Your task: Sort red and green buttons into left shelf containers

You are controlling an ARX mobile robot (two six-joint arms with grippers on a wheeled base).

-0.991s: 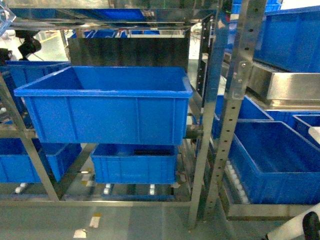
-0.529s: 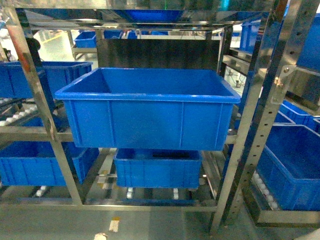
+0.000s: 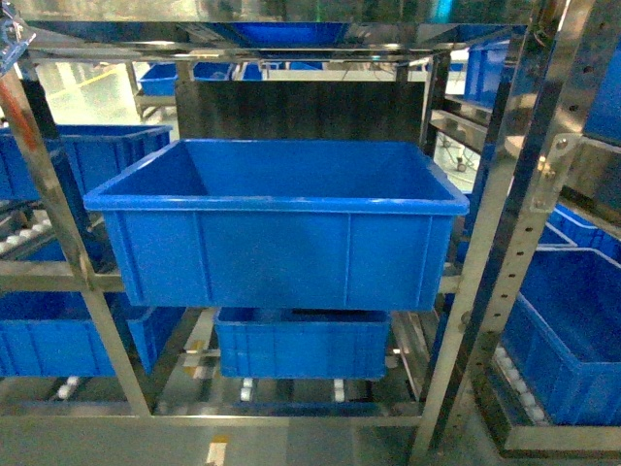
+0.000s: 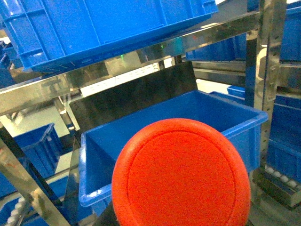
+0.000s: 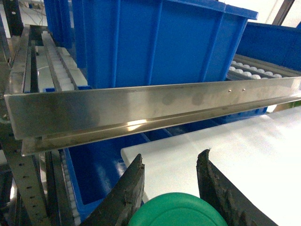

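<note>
- Centrally, head view: large blue bin [image 3: 277, 228] on the steel shelf [image 3: 485, 282], smaller blue bin [image 3: 301, 342] below.
- Left wrist view: red button cap [image 4: 181, 175] fills the foreground, before a blue bin; the left hand holds it.
- Right hand [image 5: 170, 167]: black fingers [image 5: 127, 188] spread, a green button cap [image 5: 176, 212] between them, under a steel angle bar [image 5: 141, 110].

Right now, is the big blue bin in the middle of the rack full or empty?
Empty, as far as shows. The head view looks down into the bin and shows only bare blue walls; the floor hides behind the front wall.
</note>
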